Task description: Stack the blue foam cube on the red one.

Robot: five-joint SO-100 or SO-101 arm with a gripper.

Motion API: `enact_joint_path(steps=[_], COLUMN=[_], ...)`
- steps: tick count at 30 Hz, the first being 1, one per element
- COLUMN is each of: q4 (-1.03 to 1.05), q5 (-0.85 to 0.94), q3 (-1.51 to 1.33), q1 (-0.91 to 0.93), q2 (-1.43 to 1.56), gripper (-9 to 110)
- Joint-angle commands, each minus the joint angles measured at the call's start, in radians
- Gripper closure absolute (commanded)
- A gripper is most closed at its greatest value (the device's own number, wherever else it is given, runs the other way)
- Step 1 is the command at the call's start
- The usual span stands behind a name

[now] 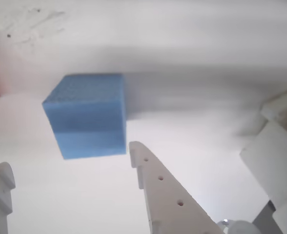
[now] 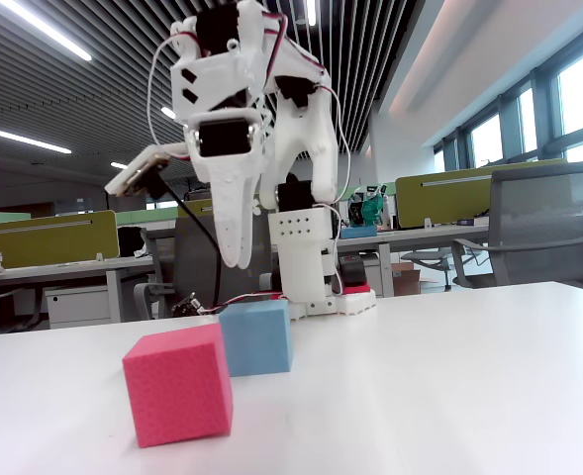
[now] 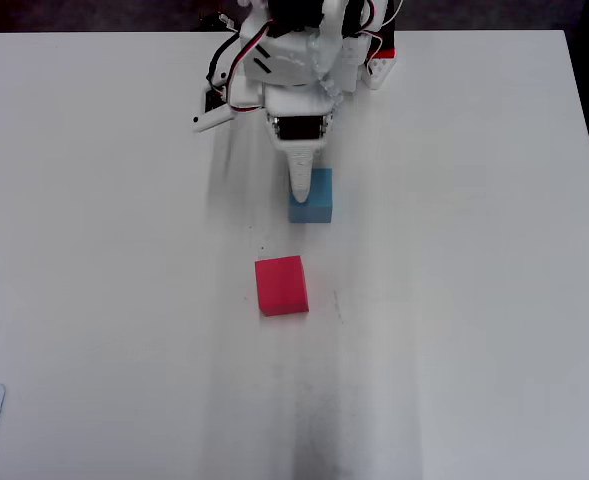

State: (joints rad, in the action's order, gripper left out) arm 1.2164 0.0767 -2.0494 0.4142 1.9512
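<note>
While the white table [image 3: 454, 250] is otherwise bare in the overhead view but for a flat white object at the lower left edge, the arm [image 2: 271, 129] hangs over its far middle, bent forward from its base so the claw points down at the work. The gripper [image 1: 70, 168] is spread wide and empty: in the wrist view one finger [image 1: 167, 195] sits right of the cube and the other at the left edge, with the cube lying just beyond them, not yet between. My read: it is lining up for the pick. The red one [image 3: 281, 285] sits nearer the camera end of the table, apart from the other cube, nothing on it. The blue foam cube [image 3: 311, 196] rests flat on the table just under the claw tip, between base and red cube.
</note>
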Motion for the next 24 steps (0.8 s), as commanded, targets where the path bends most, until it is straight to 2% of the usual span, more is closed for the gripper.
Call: enact_joint_path(steps=[1,24], q4=[-0.026,-0.172], q5=[-0.002,-0.014], q3=[-0.014,-0.067], q1=[-0.008,-0.012], q2=[-0.012,-0.135], gripper=[70,76])
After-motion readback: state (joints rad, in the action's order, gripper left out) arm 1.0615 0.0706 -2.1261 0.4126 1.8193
